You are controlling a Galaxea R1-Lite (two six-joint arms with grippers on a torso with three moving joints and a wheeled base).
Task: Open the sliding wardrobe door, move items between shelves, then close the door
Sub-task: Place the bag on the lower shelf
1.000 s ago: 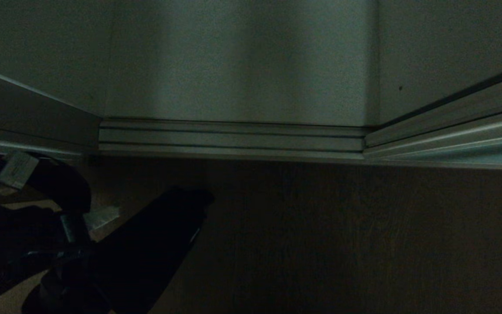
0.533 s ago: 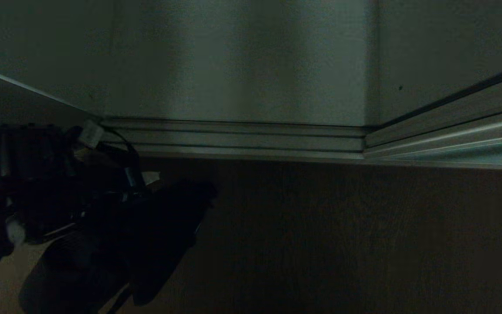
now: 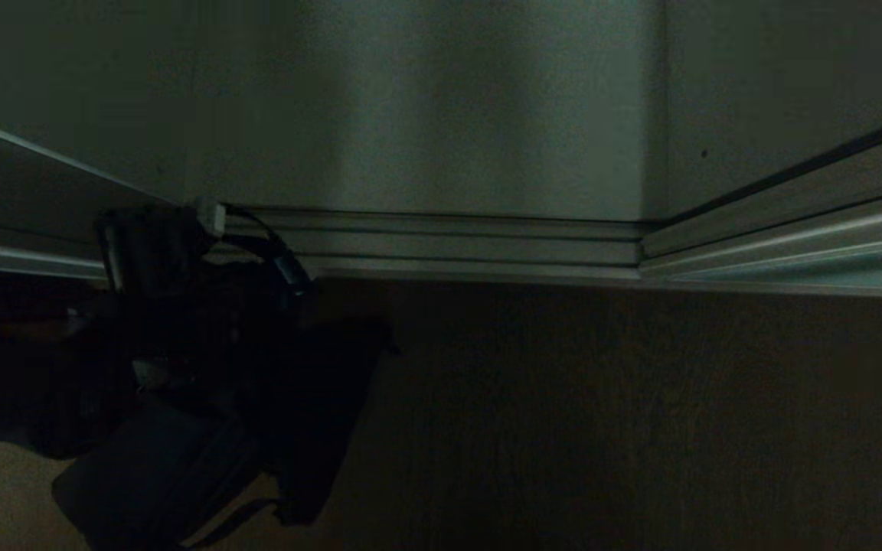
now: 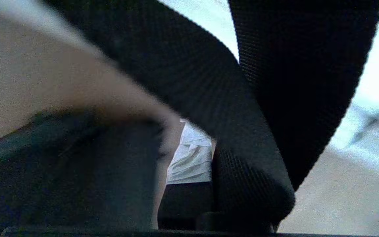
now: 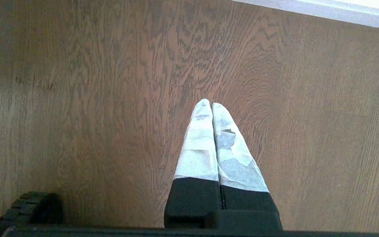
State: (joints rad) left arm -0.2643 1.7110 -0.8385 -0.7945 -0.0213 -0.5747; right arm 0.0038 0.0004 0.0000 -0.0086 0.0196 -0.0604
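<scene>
Left gripper (image 4: 192,158): pinched tight on the strap (image 4: 209,82) of the bag (image 3: 181,451).
Bag: hangs low on the left, by the door track (image 3: 449,245).
Change: arm and bag are now higher and closer to the wardrobe.
Meaning: the bag is likely on its way to a shelf.
Right gripper (image 5: 211,108): pressed together, holding nothing, over the wood floor (image 5: 77,98).

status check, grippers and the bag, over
Left gripper shut on black bag's strap. Black bag hanging low at head view's left, above wood floor. Right gripper shut, empty, pointing at floor. Nothing in the way.
</scene>
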